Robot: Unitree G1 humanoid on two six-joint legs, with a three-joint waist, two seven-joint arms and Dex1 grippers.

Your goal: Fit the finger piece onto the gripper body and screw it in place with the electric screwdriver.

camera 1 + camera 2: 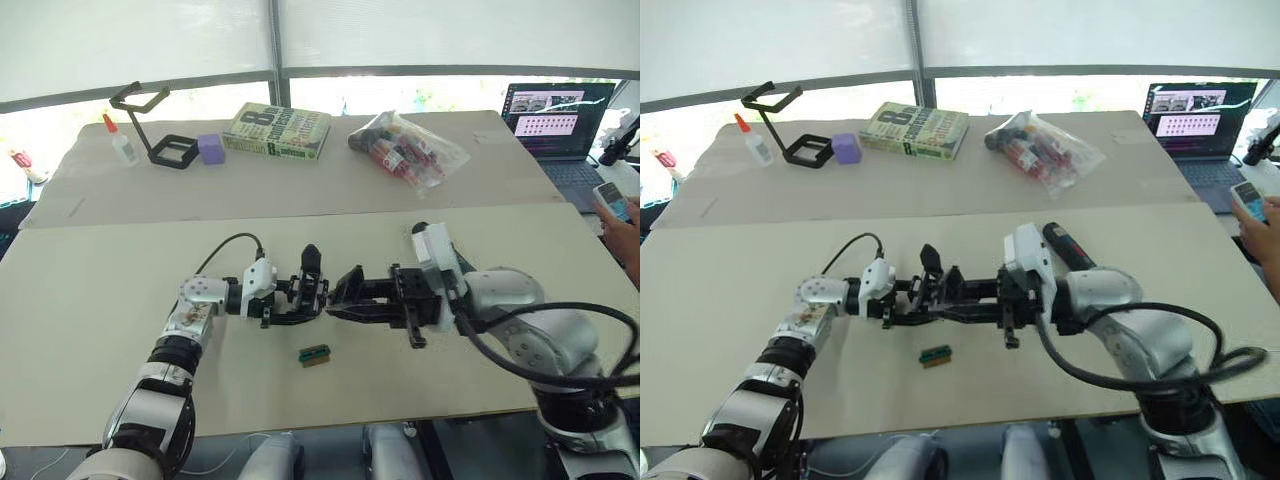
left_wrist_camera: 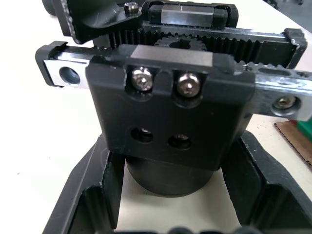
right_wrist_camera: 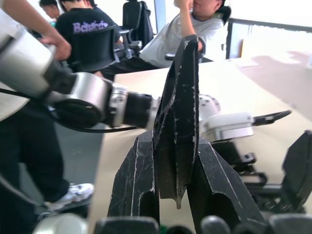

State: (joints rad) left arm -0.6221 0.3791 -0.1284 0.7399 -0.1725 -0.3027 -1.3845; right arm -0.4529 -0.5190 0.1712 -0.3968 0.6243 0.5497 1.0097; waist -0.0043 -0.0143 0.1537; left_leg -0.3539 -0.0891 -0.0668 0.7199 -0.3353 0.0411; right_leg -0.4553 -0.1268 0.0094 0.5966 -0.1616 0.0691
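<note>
Centrally, tabletop carries both arms meeting mid-front. Left gripper fingers closed around gripper body, base seated between them, its black finger standing up. Right gripper fingers pinch finger piece, just beside gripper body. Electric screwdriver lies behind right arm. Small green-brown block near front.

Both arms meet mid-table: the left gripper has the gripper body at its fingers, one black pointed finger sticking up, and the right gripper reaches in from the other side, right up against it. A small green-and-brown block lies just in front on the table
</note>
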